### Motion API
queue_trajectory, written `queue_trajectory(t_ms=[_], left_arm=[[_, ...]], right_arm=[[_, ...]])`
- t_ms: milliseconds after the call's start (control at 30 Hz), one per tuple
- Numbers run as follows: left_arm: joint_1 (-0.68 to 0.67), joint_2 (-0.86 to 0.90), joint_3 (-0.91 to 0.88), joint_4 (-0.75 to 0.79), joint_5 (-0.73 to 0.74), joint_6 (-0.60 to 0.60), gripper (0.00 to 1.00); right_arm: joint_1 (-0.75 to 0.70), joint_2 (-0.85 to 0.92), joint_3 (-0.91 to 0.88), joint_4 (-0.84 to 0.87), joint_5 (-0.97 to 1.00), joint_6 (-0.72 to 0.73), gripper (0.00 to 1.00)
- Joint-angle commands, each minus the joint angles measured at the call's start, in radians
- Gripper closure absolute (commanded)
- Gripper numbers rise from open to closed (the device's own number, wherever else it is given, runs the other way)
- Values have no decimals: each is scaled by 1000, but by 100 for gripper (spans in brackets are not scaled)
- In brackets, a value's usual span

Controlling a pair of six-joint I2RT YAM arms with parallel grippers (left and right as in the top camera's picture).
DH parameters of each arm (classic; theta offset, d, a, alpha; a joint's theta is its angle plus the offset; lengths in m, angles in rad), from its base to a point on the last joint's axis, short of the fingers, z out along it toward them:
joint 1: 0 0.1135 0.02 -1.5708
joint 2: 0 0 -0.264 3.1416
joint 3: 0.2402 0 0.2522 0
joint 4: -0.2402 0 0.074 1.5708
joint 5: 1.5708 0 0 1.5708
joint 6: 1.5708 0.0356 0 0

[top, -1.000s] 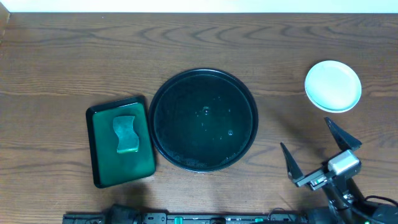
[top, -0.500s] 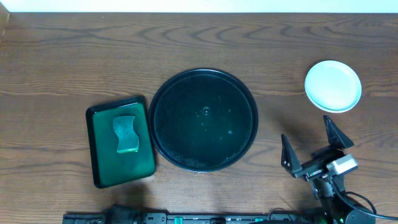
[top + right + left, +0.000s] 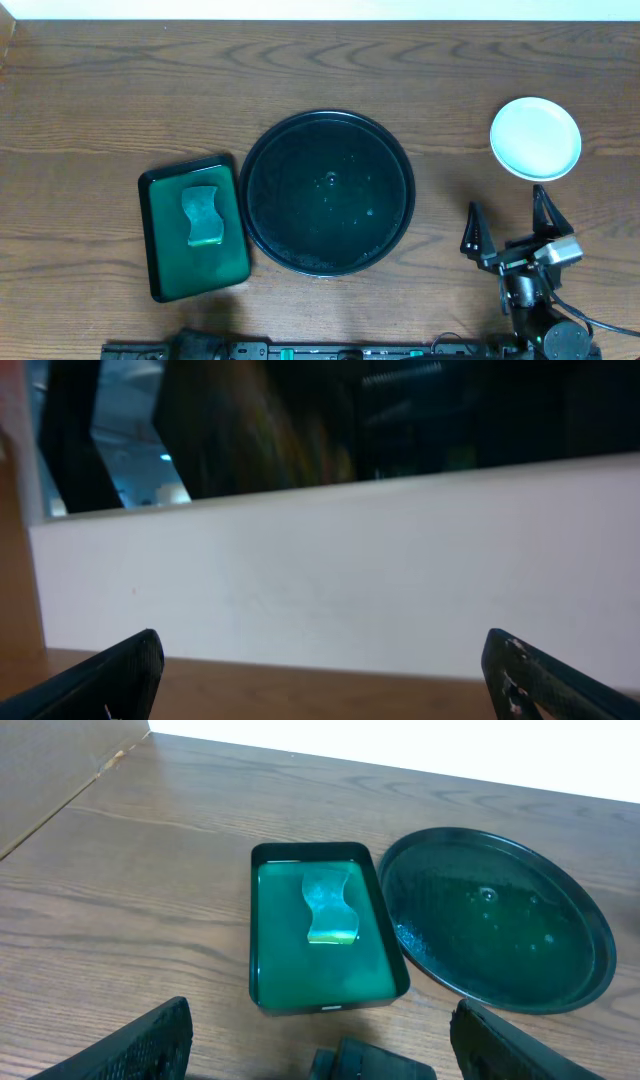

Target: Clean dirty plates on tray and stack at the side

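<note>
White plate (image 3: 535, 138) sits by the right edge of the bench (image 3: 100, 100), toward the far side, round and clean-looking. Whether more plates lie beneath it, the overhead view can't tell. Black tray (image 3: 300, 165) holds the middle of the bench, its glossy floor beaded with droplets. The left wrist view shows the same wet sheen on the black tray (image 3: 560, 890).

Right end effector (image 3: 507, 208) is near the front right corner, between tray and plate but closer to the front edge. Its fingers are spread wide, gripping nothing and touching nothing. Its own camera looks up at a pale wall (image 3: 330, 580), fingertips (image 3: 110, 680) in the lower corners.

Left end effector (image 3: 320, 1008) is raised well above the bench, also splayed wide and empty.

Left of the black tray, just beside its rim, lies the green tray (image 3: 200, 268) with a sponge (image 3: 203, 215) in it. Open wood runs along the far edge and at the left corners.
</note>
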Motion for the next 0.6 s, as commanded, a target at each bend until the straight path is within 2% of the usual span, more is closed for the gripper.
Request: queue_trajectory(t_ms=[0, 333, 433, 567], left_arm=[[-3, 2, -1, -1, -2, 17, 17], [-3, 2, -1, -1, -2, 17, 17], [-3, 2, -1, -2, -2, 17, 17], [-3, 2, -1, -2, -2, 17, 17]], right_arm=[[-11, -10, -4, -55, 48, 21, 1], [-1, -10, -4, -388, 70, 68, 1], [3, -10, -4, -449, 71, 67, 1], [3, -10, -4, -449, 80, 66, 1]])
